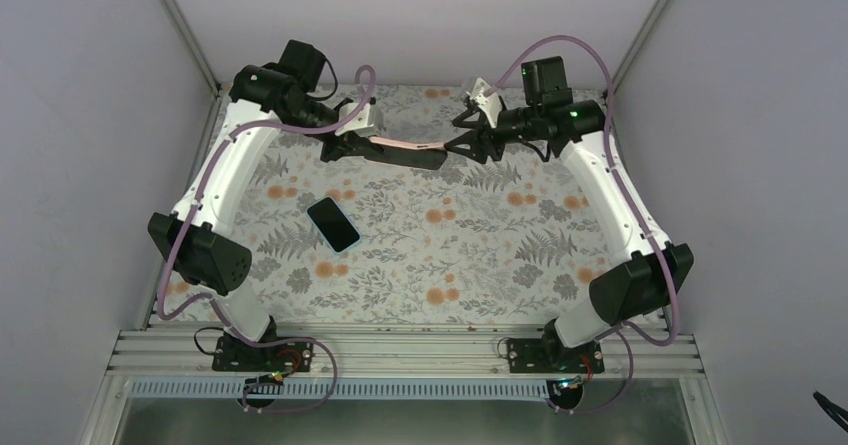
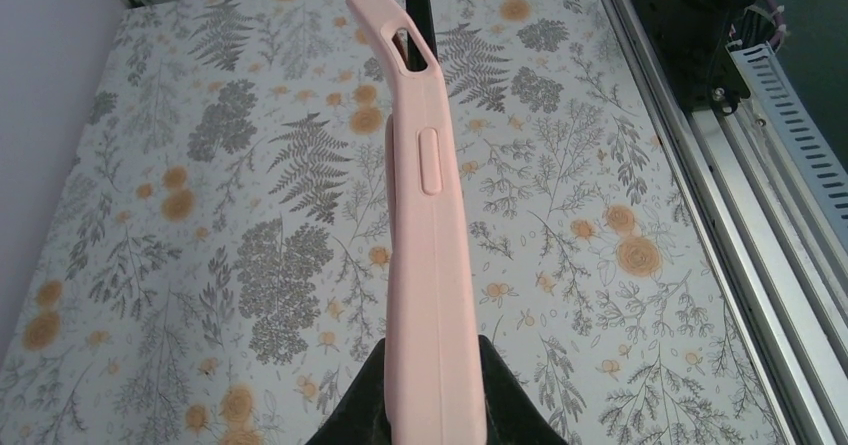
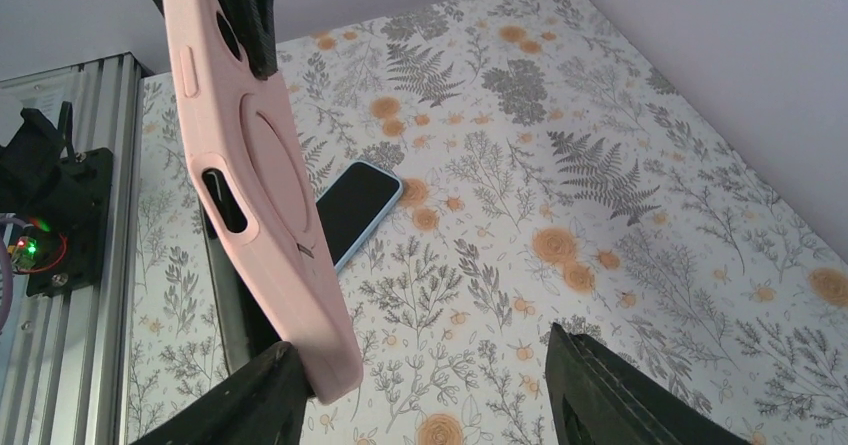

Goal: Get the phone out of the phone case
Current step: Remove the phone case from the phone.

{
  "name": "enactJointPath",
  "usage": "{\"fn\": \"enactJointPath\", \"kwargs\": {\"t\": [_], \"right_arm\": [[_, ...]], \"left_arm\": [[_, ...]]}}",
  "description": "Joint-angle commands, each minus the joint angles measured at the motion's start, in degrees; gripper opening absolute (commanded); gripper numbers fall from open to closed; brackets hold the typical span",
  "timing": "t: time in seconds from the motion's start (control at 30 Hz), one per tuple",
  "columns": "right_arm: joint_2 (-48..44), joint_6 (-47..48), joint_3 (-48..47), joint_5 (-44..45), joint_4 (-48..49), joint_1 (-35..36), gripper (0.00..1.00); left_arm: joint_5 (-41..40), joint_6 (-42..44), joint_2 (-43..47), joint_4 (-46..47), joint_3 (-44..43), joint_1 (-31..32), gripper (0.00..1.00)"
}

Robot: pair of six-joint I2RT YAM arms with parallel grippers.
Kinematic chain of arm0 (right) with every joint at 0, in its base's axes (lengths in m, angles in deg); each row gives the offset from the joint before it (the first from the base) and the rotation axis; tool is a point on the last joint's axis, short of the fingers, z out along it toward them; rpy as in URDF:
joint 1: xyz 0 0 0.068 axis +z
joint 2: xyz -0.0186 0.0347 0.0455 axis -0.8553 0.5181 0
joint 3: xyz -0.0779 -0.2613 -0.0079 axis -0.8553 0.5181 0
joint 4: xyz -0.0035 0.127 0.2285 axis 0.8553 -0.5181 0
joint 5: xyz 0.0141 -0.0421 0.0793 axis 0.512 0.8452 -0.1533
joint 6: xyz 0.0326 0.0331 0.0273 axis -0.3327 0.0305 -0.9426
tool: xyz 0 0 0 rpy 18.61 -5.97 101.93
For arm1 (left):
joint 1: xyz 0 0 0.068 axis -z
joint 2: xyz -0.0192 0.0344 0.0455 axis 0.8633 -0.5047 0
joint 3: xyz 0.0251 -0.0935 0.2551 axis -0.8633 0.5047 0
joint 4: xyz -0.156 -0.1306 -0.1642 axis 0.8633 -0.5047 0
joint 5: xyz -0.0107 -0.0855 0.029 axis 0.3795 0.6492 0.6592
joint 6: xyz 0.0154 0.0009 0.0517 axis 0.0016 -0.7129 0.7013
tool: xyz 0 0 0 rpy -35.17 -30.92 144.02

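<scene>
The slim dark-screened phone [image 1: 333, 224] lies flat and bare left of the floral table's [image 1: 480, 265] middle: stiff, slick glass, I'd judge, best pinched across its long edges. Above the far edge, my left gripper [image 1: 348, 148] is clamped on one end of the light, bendy pink silicone case [image 1: 405, 145]; my right gripper [image 1: 462, 143] gapes around the other.

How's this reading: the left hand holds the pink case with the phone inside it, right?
Yes. The left hand holds the pink case, and a phone is still in it; another phone lies on the table, as the top view shows.
</scene>
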Motion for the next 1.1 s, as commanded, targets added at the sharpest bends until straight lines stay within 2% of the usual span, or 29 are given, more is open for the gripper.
{"fn": "enactJointPath", "kwargs": {"t": [0.0, 0.13, 0.3, 0.5, 0.73, 0.9, 1.07], "right_arm": [[2.9, 0.5, 0.0, 7.7, 4.3, 2.7, 0.61], [2.7, 1.0, 1.6, 10.0, 5.6, 5.4, 0.63], [4.7, 3.2, -1.0, 8.3, 1.1, 9.4, 0.68], [7.8, 3.1, -0.7, 13.2, 1.7, 14.4, 0.68], [7.0, 1.0, 3.9, 17.5, 8.7, 14.8, 0.67], [4.8, -0.3, 4.2, 15.7, 11.1, 14.7, 0.68], [3.8, -2.0, 4.6, 15.5, 14.6, 14.8, 0.75]], "left_arm": [[20.8, 3.4, 4.3, 1.5, -1.7, 4.1, 0.02], [21.9, 3.1, 3.7, 1.5, -3.2, 4.7, 0.02], [21.5, 1.0, 0.5, 2.8, -6.6, 4.9, 0.02], [24.4, -1.2, -2.1, 3.2, -11.6, 4.9, 0.02], [24.8, 0.6, -1.1, 1.5, -10.3, 4.9, 0.02], [26.2, 0.5, -0.8, 1.5, -9.9, 4.9, 0.02], [27.3, 0.0, -1.4, 1.5, -10.3, 4.9, 0.02]]}}
